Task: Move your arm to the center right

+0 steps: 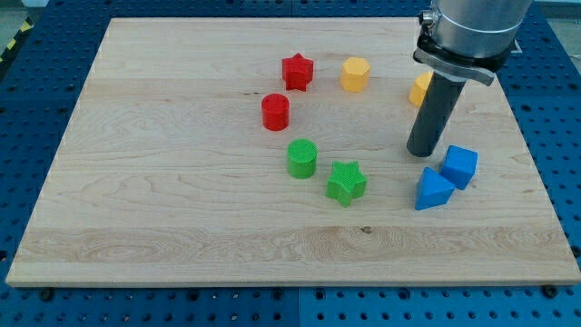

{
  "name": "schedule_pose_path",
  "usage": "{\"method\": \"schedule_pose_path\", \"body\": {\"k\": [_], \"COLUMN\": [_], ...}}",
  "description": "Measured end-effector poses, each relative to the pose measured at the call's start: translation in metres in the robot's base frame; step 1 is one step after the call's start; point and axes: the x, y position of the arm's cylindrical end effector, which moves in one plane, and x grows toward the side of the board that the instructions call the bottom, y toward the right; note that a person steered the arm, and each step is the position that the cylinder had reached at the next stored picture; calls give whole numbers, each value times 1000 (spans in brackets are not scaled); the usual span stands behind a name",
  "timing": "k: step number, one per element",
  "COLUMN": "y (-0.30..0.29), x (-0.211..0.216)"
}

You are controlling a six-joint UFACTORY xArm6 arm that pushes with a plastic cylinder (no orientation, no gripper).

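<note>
My tip [423, 153], the lower end of a straight dark rod hanging from a grey arm, is resting on a wooden board [163, 200] at the view's centre right. It has no jaws. It is sitting just above 2 blue blocks, a cube [460, 166] and a wedge [433, 190], and partly hiding a yellow block [419, 88]

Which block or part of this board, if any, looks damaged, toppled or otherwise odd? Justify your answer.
Nothing stands out. The blocks all sit flat on the wooden board, none broken. My tip rests just above-left of the blue cube, and the rod partly hides a yellow block behind it.
</note>
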Motion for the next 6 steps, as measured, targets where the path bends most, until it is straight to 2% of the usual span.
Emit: {"method": "schedule_pose_path", "body": {"k": [2,3,6], "y": [3,8,65], "x": [-9,-39,-48]}}
